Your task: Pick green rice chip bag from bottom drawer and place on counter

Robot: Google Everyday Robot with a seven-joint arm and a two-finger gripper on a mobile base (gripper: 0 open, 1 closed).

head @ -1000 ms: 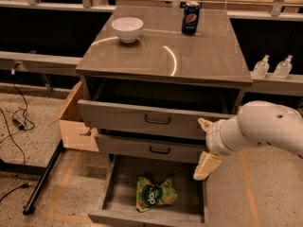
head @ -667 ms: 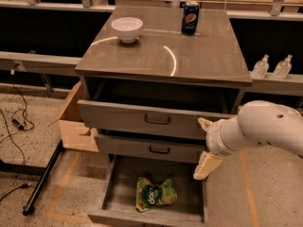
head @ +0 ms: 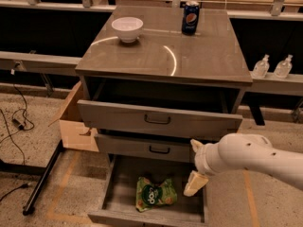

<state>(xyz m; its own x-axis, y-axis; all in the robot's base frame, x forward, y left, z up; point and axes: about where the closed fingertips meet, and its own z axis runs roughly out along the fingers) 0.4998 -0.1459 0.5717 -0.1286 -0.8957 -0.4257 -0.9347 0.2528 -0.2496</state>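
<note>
Risk: the gripper point(head: 192, 167), its fingers apparently spread, hangs just right of the bag point(head: 153, 193) and close to the middle drawer point(head: 137, 147) front. A careless lift could strike that overhang, and the crinkled foil may slip. The bottom drawer point(head: 122, 183) holds only the bag; the counter point(head: 199, 60) carries a bowl point(head: 127, 28) and a can point(head: 191, 18).

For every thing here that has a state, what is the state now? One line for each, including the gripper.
gripper: jaws open, empty, above the right side of the bottom drawer.
bottom drawer: pulled open.
green rice chip bag: lying on the drawer floor, not held.
middle drawer: slightly open.
top drawer: partly open.
soda can: upright on the counter.
white bowl: upright on the counter.
</note>
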